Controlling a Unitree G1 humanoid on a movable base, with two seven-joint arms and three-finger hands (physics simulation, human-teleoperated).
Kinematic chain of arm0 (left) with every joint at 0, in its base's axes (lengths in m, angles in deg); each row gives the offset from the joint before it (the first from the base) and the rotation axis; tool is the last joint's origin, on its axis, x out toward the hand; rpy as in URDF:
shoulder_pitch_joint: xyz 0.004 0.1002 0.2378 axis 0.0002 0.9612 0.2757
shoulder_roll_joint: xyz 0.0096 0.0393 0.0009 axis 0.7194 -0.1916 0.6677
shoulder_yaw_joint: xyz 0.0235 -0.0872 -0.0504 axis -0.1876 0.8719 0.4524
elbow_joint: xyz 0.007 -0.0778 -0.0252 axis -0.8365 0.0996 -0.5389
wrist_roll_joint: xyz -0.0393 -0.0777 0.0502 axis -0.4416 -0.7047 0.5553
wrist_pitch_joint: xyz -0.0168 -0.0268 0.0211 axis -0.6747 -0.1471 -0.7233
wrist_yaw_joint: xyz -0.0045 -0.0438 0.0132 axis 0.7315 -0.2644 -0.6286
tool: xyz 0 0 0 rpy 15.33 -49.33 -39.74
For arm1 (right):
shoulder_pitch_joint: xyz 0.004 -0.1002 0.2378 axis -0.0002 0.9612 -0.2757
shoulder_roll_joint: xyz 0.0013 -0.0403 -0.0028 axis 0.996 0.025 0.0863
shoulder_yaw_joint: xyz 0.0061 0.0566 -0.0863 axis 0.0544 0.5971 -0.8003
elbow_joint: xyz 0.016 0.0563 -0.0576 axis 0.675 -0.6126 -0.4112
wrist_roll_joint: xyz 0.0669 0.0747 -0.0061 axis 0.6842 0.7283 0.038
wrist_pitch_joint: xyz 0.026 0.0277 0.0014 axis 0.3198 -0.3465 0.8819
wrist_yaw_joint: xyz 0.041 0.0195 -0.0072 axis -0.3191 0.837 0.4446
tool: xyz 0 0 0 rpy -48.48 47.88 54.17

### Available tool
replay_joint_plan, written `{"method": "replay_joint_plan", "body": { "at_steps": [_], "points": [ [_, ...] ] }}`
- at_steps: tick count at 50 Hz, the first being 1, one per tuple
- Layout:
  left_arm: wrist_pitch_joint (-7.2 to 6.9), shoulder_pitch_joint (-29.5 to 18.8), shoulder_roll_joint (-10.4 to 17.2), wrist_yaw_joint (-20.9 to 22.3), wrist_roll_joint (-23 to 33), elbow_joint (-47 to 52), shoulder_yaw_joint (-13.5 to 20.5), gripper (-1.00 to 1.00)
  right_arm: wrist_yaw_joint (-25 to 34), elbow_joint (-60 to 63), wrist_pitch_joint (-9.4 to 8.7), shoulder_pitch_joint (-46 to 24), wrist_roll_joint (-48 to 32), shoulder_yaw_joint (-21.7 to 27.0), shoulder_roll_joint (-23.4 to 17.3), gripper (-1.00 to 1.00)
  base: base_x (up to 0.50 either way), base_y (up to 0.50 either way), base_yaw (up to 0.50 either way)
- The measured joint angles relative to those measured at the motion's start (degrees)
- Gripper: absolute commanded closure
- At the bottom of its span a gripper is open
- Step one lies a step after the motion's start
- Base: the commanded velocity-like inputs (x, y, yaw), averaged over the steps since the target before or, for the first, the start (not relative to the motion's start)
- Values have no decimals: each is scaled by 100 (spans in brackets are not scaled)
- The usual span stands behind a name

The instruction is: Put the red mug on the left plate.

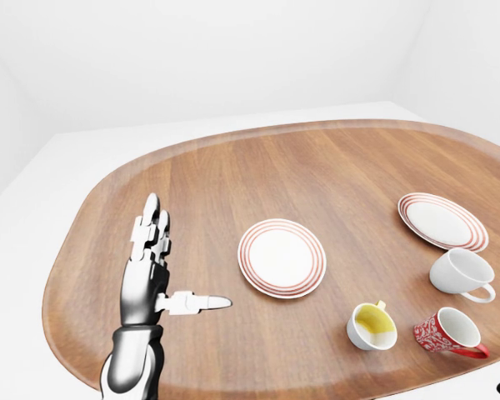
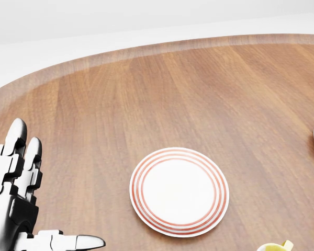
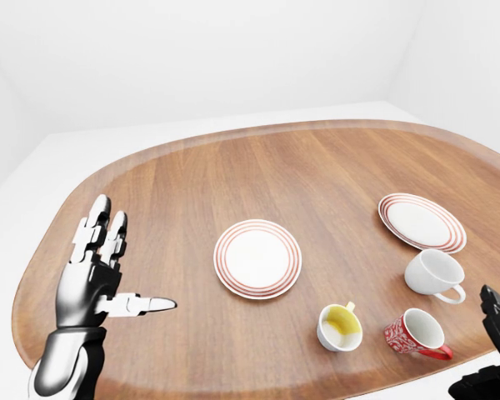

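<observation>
The red patterned mug (image 1: 444, 333) stands upright near the table's bottom right edge in the left-eye view, its handle pointing right. The left plate (image 1: 282, 257), white with red rings, lies near the middle and holds nothing. My left hand (image 1: 177, 265) hovers over the wood well left of that plate, open, fingers straight up and thumb pointing right. In the right-eye view my right hand (image 3: 498, 332) is a dark shape at the bottom right corner, right of the red mug (image 3: 412, 332) and apart from it. Its finger pose is unclear.
A second ringed plate (image 1: 442, 221) lies at the right. A white mug (image 1: 460, 273) stands below it, and a cup with a yellow inside (image 1: 372, 325) sits left of the red mug. The oval wooden table (image 1: 233, 167) has a raised rim.
</observation>
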Motion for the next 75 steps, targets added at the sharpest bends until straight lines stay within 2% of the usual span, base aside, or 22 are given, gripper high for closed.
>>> {"method": "replay_joint_plan", "body": {
  "at_steps": [13,30,54,60,75],
  "points": [
    [79,26,-5,-54,-15,-94,42,-100,0,-1163,0,-205,521,-195,-533,-100,0,0,0],
    [175,92,-18,-30,-36,-123,81,-100,0,-1865,0,-858,1161,-670,-1235,-100,0,0,0],
    [248,197,-38,3,-61,-73,105,-100,-8,-2678,0,-948,1860,-942,-1549,-100,0,0,0],
    [277,228,-42,8,-54,-60,97,-100,-141,-3046,0,-922,1996,-969,-1633,-100,0,0,0],
    [272,245,-32,0,-28,-24,58,-100,-1031,-3608,0,-832,2108,-832,-1897,-100,0,0,0]
  ]
}}
